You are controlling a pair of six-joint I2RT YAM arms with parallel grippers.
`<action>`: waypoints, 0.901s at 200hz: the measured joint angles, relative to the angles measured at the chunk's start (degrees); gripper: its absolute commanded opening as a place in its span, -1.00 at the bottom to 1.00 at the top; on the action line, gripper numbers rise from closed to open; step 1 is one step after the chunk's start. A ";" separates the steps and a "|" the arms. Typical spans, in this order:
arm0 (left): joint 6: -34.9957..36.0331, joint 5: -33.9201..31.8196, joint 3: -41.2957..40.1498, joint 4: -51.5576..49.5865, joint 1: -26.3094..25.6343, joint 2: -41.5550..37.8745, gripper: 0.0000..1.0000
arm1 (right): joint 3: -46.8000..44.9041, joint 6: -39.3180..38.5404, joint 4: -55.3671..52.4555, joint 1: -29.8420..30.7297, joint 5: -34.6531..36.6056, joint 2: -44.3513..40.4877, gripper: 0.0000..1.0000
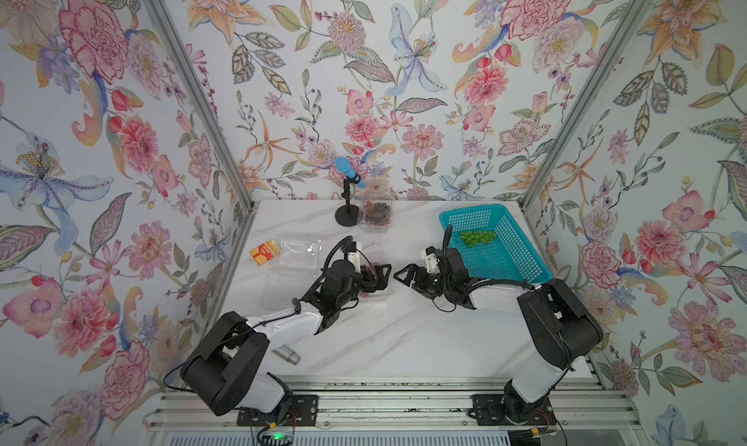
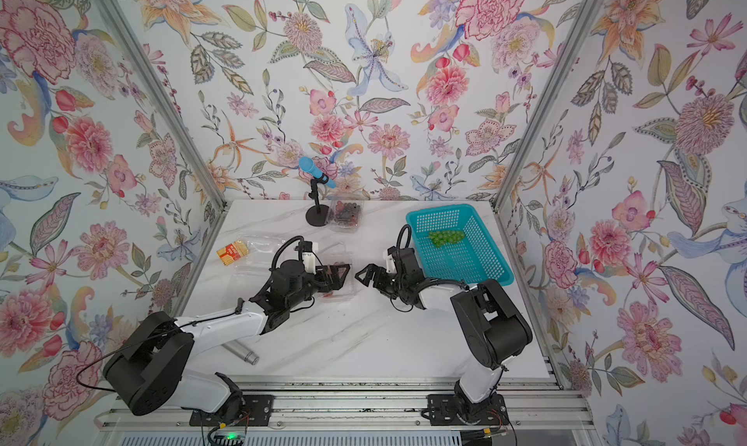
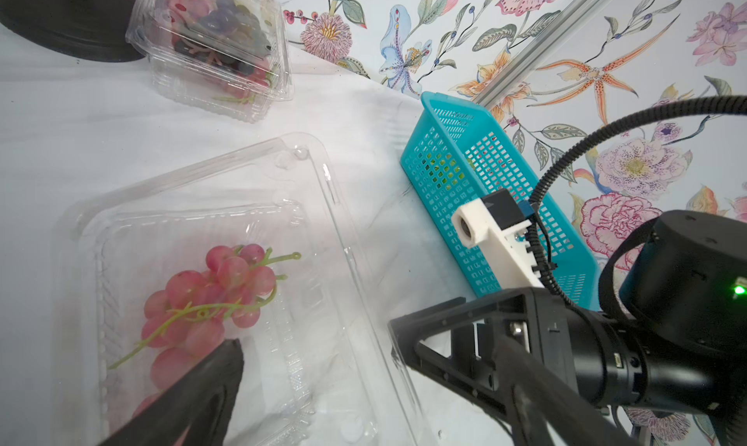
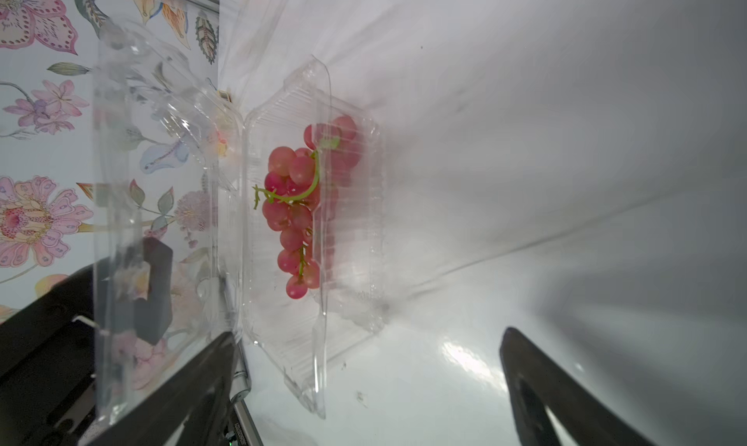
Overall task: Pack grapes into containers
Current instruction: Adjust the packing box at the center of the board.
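Red grapes (image 3: 210, 298) lay in open box (image 3: 347, 270); both claws released, empty.
Left gripper (image 1: 383, 274) over box, right gripper (image 1: 400, 276) beside it; green grapes (image 1: 477, 237) sat in right basket (image 1: 510, 258).

We see a booth closed on three sides by walls (image 1: 404, 80) papered on a pale ground with large pink, orange and blue flowers and grey-green leaves. Aluminium posts (image 1: 195, 88) run along the two corners where the walls meet. The bench (image 1: 404, 335) is white with faint grey marble veins, evenly lit, with soft shadows. An aluminium rail (image 1: 404, 403) crosses its near edge.
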 measured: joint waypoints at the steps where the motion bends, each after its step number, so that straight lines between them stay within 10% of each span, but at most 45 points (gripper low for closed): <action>1: 0.00 0.00 0.00 0.02 0.00 0.02 1.00 | -0.15 0.02 0.04 0.00 0.00 -0.07 0.99; 180: -3.21 1.46 -0.52 6.97 -0.07 5.99 0.99 | -9.79 -0.22 8.55 6.62 0.44 -6.29 0.99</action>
